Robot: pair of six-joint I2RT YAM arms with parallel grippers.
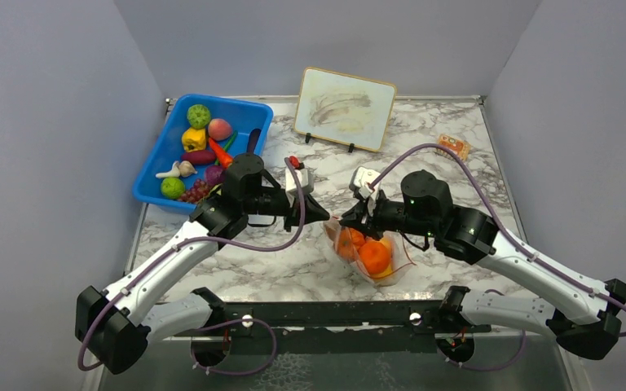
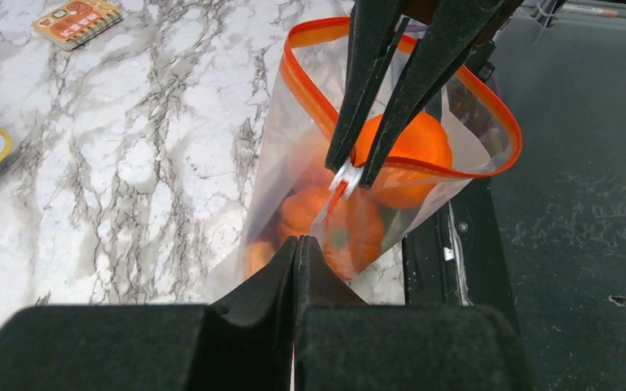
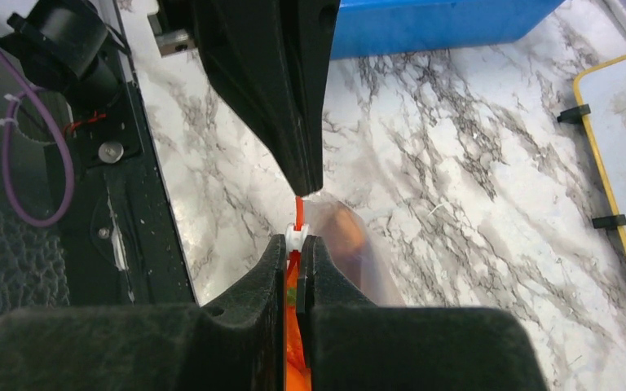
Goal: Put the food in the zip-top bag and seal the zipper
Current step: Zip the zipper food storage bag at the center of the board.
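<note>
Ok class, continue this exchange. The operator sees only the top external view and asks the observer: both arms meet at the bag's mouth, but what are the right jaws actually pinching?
Observer: The right wrist view shows the right jaws shut on the small white slider tab of the zipper.
Operator: And the left jaws?
Observer: They are shut on a corner of the zip-top bag, at the zipper's end just past the slider tab.
Operator: Is the mouth sealed?
Observer: No. In the left wrist view the orange-red strip forms a wide open loop, with an orange showing inside it.
</note>
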